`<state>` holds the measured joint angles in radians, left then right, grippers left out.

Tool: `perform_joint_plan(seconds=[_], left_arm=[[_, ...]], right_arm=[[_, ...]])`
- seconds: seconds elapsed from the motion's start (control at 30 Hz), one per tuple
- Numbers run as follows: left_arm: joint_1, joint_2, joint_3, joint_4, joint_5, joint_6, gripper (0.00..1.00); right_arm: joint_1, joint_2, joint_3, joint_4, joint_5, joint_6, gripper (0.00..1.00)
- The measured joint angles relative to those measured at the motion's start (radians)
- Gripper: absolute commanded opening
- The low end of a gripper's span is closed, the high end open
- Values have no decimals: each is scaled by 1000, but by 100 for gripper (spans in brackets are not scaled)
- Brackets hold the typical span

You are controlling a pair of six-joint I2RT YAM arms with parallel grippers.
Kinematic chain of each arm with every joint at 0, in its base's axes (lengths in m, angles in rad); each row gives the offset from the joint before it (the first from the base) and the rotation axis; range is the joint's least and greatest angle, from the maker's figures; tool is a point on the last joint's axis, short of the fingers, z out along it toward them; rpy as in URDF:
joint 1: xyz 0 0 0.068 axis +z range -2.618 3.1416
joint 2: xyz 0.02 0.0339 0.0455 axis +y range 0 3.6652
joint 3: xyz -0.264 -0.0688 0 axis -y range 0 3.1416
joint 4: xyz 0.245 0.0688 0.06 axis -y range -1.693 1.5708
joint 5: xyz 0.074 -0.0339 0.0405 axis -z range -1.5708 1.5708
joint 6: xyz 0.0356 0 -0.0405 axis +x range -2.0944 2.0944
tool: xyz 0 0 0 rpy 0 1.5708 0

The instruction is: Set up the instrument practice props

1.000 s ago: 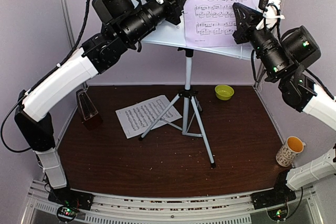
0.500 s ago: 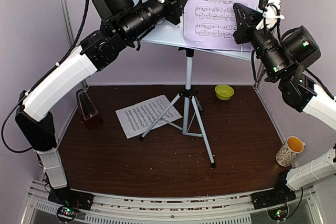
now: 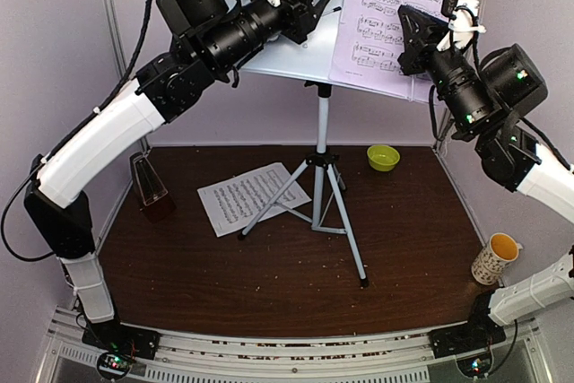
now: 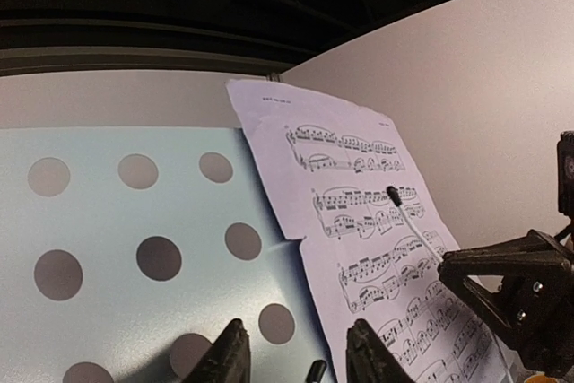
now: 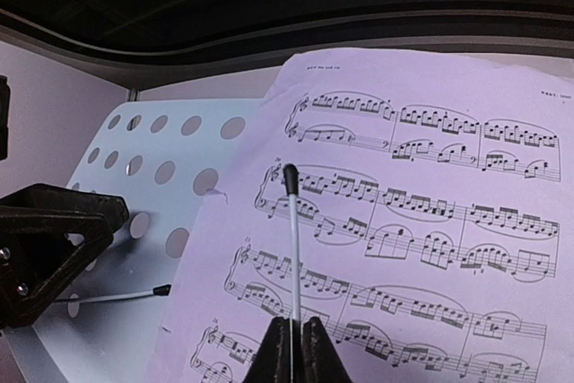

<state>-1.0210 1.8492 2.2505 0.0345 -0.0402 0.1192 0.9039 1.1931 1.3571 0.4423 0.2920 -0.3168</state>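
Note:
The white perforated music stand (image 3: 287,51) rises on its tripod (image 3: 321,181) at mid table. The lavender sheet (image 3: 395,15) leans tilted on the right half of its desk (image 4: 134,213). My right gripper (image 5: 296,347) is shut on a thin white black-tipped rod (image 5: 294,248) that lies across the lavender sheet (image 5: 430,239). My left gripper (image 4: 300,356) stands open before the bare desk, with the black tip of a second rod (image 5: 117,294) between its jaws. A white sheet (image 3: 242,196) lies flat on the table. The dark-red metronome (image 3: 149,181) stands at the left.
A small green bowl (image 3: 383,157) sits at the back right, and a patterned cup (image 3: 496,258) stands near the right edge. The tripod's legs spread over the table's middle. Purple walls close in on three sides.
My left gripper has opened. The lavender sheet has slid to the right along the desk and tipped clockwise. The right gripper keeps its hold on the rod.

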Motion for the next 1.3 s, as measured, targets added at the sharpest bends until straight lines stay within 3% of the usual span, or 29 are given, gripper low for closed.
perform_joint_plan(seconds=[0.1,0.37,0.7,0.93,1.3], left_arm=[[-1,-30,-48,3,-3,2,41],[-4,-113,-105,25,-13,26,51],[-4,-262,-217,-25,-58,121,64],[-4,-325,-248,-177,-88,225,62],[-8,-227,-156,-377,-144,298,61]], right_arm=[[0,3,0,-12,10,-2,30],[6,7,0,-36,13,8,44],[6,2,0,-45,-6,6,86],[6,-23,0,-48,-24,9,88],[8,-24,0,-58,-24,10,88]])
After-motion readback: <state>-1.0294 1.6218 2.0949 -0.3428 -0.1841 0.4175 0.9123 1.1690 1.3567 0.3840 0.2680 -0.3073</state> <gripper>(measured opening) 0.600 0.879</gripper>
